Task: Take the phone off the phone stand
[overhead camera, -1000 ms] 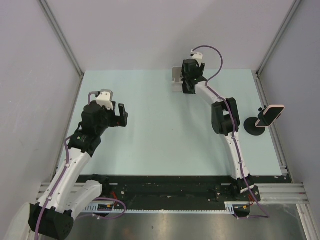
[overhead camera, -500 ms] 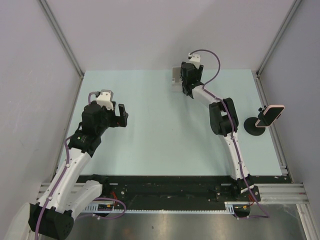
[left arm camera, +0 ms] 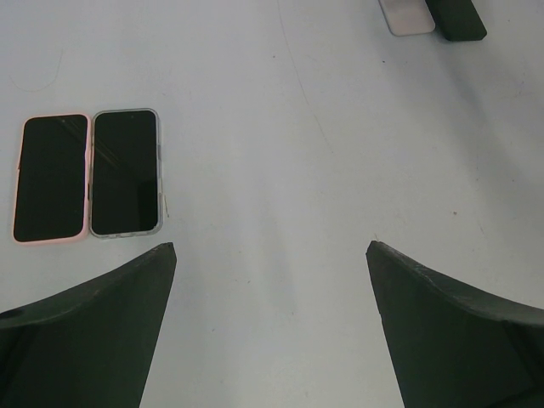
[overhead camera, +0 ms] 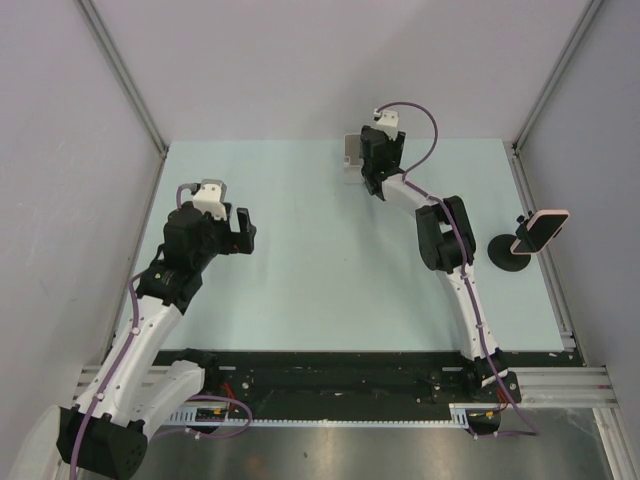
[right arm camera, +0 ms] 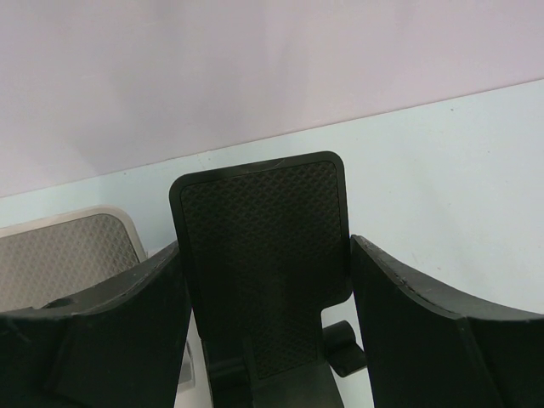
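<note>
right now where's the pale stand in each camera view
top external: pale stand at the far edge of the table, left of the right gripper.
left wrist: stand cut off at the top edge, right of centre.
right wrist: stand lower left, partly behind a finger.
shared landmark: the black stand just right of it, clearest in right wrist.

Near and far of the pink-cased phone [overhead camera: 541,230] on its round-based stand [overhead camera: 509,253], the table [overhead camera: 300,290] lies bare. On its right, the frame rail [overhead camera: 558,290] and side wall [overhead camera: 600,200] crowd close. On its left, past a bare strip, rises the right arm's elbow [overhead camera: 440,235]. Far beyond that, a pink-edged flat phone [left arm camera: 51,178] and a grey-edged flat phone [left arm camera: 125,184] lie side by side.
</note>
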{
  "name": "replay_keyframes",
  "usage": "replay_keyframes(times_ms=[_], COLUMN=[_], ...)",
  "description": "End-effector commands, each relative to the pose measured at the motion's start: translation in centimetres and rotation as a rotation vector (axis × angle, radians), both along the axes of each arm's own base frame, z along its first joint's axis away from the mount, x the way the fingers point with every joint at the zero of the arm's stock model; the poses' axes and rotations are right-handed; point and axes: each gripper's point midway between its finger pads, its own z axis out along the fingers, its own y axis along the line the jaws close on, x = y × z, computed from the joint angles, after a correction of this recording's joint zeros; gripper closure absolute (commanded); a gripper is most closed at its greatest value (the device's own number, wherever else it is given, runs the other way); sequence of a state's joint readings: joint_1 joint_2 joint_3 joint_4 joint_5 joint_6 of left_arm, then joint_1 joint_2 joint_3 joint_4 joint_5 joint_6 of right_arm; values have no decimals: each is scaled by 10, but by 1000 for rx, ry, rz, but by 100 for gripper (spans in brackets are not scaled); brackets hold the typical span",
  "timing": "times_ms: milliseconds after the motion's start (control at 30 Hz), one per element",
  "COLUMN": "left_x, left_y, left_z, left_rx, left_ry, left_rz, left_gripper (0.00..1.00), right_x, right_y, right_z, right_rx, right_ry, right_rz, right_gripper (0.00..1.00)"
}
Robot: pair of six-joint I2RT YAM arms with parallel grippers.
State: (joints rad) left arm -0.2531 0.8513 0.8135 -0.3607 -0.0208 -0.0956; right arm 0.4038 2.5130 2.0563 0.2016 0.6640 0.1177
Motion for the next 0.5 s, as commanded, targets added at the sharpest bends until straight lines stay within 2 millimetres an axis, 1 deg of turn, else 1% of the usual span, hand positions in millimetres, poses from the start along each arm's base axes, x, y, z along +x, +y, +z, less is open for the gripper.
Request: replay_keyframes(times_ms=[0,67,200,233,300,333,400,467], left_x=[3,3,3,3,3,3,3,3], left_y=[0,-1,-1,-1,0,-1,0,-1], left_z=[4,3,4,3,2,2,1,1], left_rx=[21,21,22,23,23,23,26,24], left_ry=[-30,-27,-28,-27,-24,-26,-23,-21], left_rz=[-12,-13,-15,-14,-12,-14,-13,-14], left_gripper=[0,0,0,0,0,0,0,0], right_x=[-6,-8,-9,-10,-9,-9,-9,-11], right_y=[0,0,0,0,0,0,1,2], right_z=[47,59,62,61,60,57,60,63], right_rx=[27,30,11,9,8,6,11,14], right_ry=[-95,-116,-118,-116,-114,-108,-110,-109], right_rz=[-17,-13,-10,-8,-2,0,6,10], right_gripper=[51,49,49,47,40,38,30,28])
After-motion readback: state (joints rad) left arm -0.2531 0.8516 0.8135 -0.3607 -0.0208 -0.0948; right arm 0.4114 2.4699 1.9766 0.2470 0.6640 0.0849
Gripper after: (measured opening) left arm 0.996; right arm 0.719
